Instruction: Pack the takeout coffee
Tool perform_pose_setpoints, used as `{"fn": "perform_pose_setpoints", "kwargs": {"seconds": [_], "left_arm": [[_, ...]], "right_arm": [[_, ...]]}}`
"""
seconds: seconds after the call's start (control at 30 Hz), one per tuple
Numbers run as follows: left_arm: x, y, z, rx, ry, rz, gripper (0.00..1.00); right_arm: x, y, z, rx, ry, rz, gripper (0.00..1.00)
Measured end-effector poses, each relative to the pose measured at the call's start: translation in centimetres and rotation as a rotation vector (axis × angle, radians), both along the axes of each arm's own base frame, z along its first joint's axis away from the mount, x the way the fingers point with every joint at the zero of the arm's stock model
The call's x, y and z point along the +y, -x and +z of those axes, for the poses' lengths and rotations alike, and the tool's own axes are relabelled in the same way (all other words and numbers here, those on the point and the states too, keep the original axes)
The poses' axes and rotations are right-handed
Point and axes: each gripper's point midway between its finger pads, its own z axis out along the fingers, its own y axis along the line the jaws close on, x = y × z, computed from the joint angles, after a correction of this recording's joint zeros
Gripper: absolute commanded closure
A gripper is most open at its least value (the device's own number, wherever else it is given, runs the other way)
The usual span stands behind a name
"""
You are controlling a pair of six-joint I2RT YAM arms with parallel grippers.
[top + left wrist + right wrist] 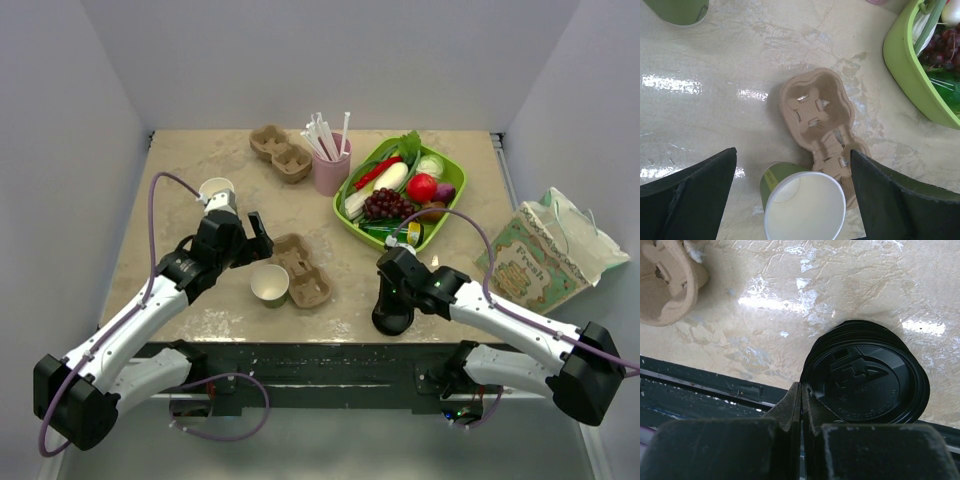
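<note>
1. Far left: second cup [216, 188], lidless, stands on the table [180, 170] just behind the left arm, untouched
2. Left end effector [258, 238] is released, fingers spread wide and holding nothing; in the left wrist view it [792, 152] hangs above the gap between cup and carrier
3. Green-sided cup [270, 284] is the coffee to pack: upright on the table, open top, no lid on it; the left wrist view shows it [805, 210] just beside the near end of the carrier, possibly touching, not seated in a pocket
4. Carrier [308, 272] is a two-pocket pulp tray lying flat mid-table, both pockets empty [817, 110]
5. Right end effector [392, 300] is down at the near table edge on the stack of black lids [870, 380]; fingers clenched together [801, 390] at the stack's left rim, can't tell if a lid rim is pinched between them
6. Far right: paper bag [540, 255] stands upright on the table edge, nothing seen going into it
7. Progress, my read: early. Nothing packed; left to do is lift one lid, cap the cup, seat it in the carrier and likely bag it
</note>
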Motion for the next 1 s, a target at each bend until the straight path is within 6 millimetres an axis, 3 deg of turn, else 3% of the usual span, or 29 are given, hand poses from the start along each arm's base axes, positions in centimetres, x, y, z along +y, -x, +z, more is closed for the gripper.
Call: {"fn": "perform_pose_setpoints", "kwargs": {"seconds": [0.23, 0.73, 1.0], "left_arm": [[0.0, 0.0, 0.0, -0.001, 0.001, 0.000, 0.00], [-0.1, -0.1, 0.2, -0.009, 0.007, -0.003, 0.00], [-0.5, 0.1, 0.4, -0.011, 0.022, -0.026, 0.00]], "right_arm": [[-0.4, 0.1, 0.0, 0.000, 0.011, -0.005, 1.00], [-0.7, 0.2, 2.1, -0.070, -0.009, 0.035, 1.00], [-0.7, 0.3, 1.9, -0.074, 0.008, 0.086, 1.00]]}}
